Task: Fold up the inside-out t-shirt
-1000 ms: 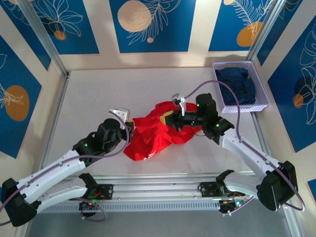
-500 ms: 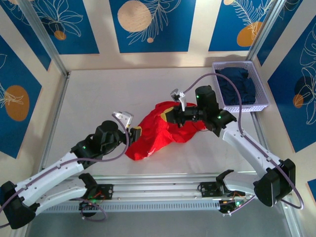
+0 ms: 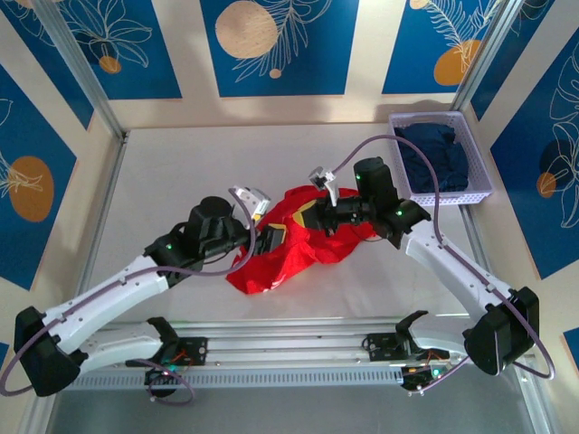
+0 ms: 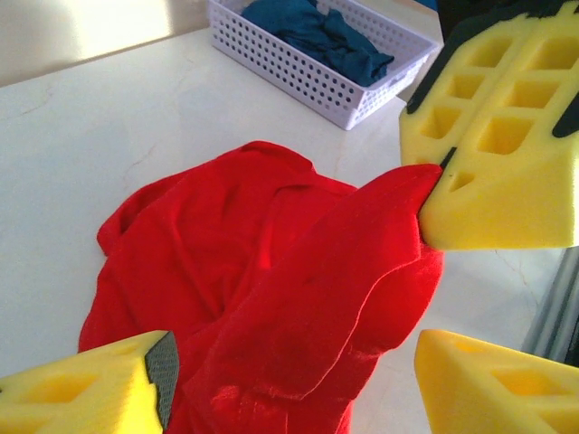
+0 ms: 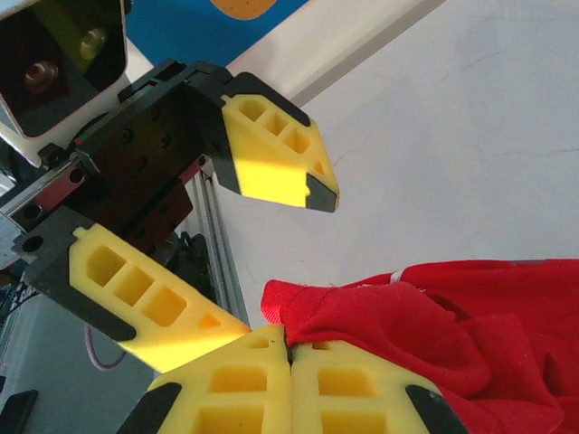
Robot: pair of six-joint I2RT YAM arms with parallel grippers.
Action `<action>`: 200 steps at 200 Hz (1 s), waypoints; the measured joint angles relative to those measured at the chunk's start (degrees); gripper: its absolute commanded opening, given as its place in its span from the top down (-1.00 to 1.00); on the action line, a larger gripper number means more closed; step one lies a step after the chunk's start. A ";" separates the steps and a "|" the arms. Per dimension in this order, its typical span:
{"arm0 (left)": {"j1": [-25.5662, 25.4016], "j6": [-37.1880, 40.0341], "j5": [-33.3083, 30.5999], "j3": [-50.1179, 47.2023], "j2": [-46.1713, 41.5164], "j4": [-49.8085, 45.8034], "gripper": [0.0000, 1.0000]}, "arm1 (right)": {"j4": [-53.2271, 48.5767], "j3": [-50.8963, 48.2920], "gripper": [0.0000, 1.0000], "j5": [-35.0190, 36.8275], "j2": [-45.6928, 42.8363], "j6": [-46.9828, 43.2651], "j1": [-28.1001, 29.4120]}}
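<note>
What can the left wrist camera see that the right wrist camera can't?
Left wrist camera's extra: the white basket holding a dark blue garment.
Right wrist camera's extra: the left arm's black wrist.
Both see the red t-shirt, the white table, the left gripper open, and the right gripper shut on a fold of the t-shirt.

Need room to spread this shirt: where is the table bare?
Bare: the table left of the t-shirt and behind it to the wall. Crowded: the middle, where left gripper and right gripper meet, and the basket corner.
</note>
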 measured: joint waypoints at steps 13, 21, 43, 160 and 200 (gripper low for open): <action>0.00 0.02 0.50 0.31 0.87 0.09 -0.30 | -0.17 0.00 1.00 0.00 0.00 -0.02 0.00; 0.00 0.20 0.55 0.31 1.25 0.22 -0.22 | -0.20 0.00 1.00 0.00 0.00 -0.02 0.00; -0.02 0.07 -0.20 0.33 2.05 0.39 -0.02 | -0.24 0.00 1.00 0.00 0.00 -0.22 0.00; 0.00 0.13 -2.95 0.55 6.12 0.44 0.19 | -0.63 0.00 1.00 0.00 -0.02 -0.42 0.00; 0.13 0.00 -3.80 0.55 6.91 0.46 0.25 | -0.63 0.00 1.00 0.02 -0.02 -0.42 -0.02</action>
